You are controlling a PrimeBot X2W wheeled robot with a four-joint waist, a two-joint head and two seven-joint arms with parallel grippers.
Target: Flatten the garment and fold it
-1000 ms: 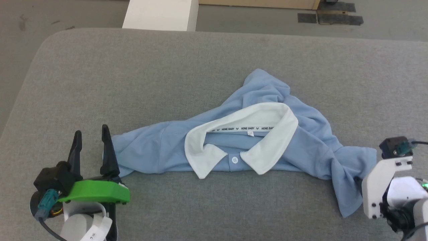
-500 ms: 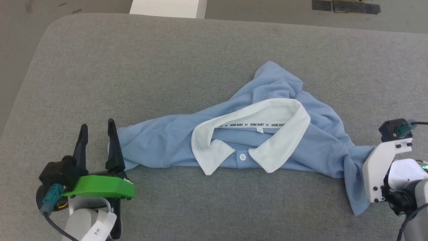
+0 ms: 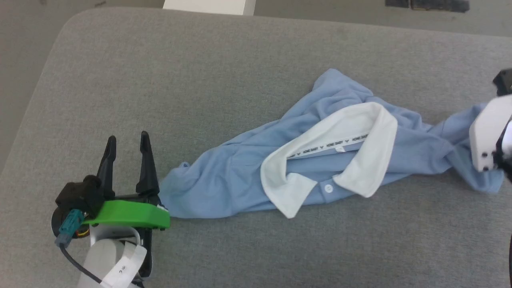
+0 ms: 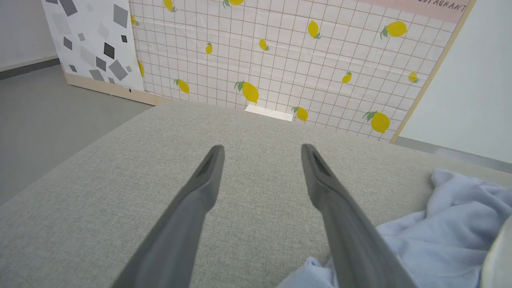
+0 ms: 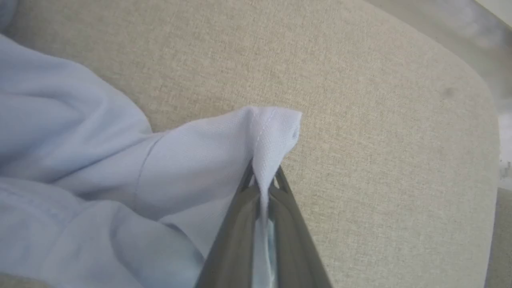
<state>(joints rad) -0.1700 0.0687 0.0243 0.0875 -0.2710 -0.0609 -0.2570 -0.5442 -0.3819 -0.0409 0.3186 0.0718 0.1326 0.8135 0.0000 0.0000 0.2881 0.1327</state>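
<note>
While our right gripper (image 5: 262,186) pinches the polo shirt (image 3: 236,180) edge at 3 o'clock, left gripper (image 3: 127,136) gapes empty at 8; it's crumpled, we've folded nothing.

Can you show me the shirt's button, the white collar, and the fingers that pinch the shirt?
Button (image 3: 329,188): head view, its middle.
Collar (image 3: 378,140): head view, its wide right flap.
Right gripper (image 5: 264,176): right wrist view, between the fingers' tips, shut on the shirt (image 5: 192,160).

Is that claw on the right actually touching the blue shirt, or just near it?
Touching. The right wrist view shows the right gripper shut on a fold of the garment, with cloth pinched between its jaws.
</note>
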